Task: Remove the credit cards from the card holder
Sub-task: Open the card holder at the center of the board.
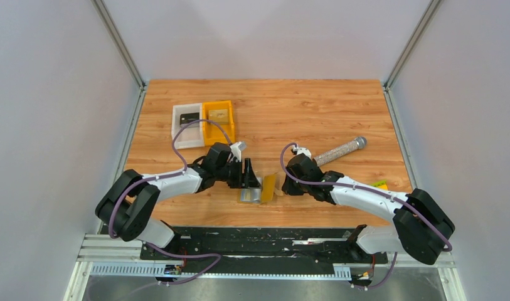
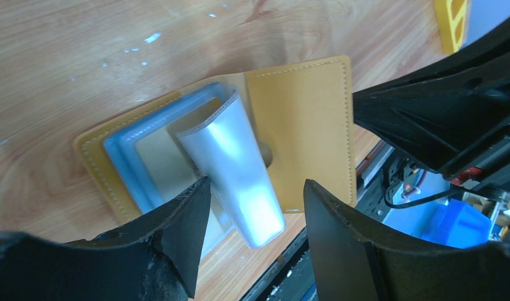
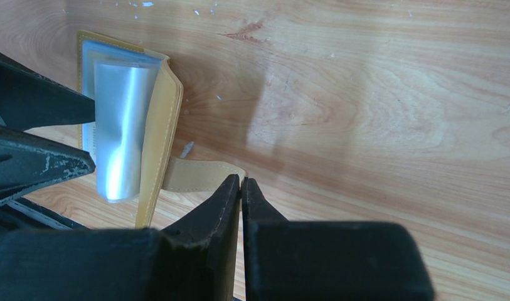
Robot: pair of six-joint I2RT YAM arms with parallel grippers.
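Left gripper (image 2: 255, 216) is standing with its jaws apart, straddling a clear sleeve (image 2: 233, 166) that is rising off the card holder (image 2: 302, 122); neither finger appears to be pressing on it. Right gripper (image 3: 241, 188) is pinching shut on the holder's tan tab (image 3: 199, 175) and is keeping that cover half raised off the wood.

Card holder is lying open near the near edge of the table (image 1: 315, 106), between the two grippers, with its light-blue panels (image 2: 120, 157) facing up. The sleeve's long axis is running alongside the fold, into the gap between the left fingers. That makes the left arm the nearer one for a pull, with the right arm serving as anchor.

Judgement: the next move is calling for closing on the sleeve or its contents and drawing along that axis. Whether a card is sitting inside cannot be told.

Further out, a white bin (image 1: 185, 125) and an orange bin (image 1: 217, 119) are sitting side by side behind the left arm. A capped tube (image 1: 340, 150) is lying behind the right gripper.
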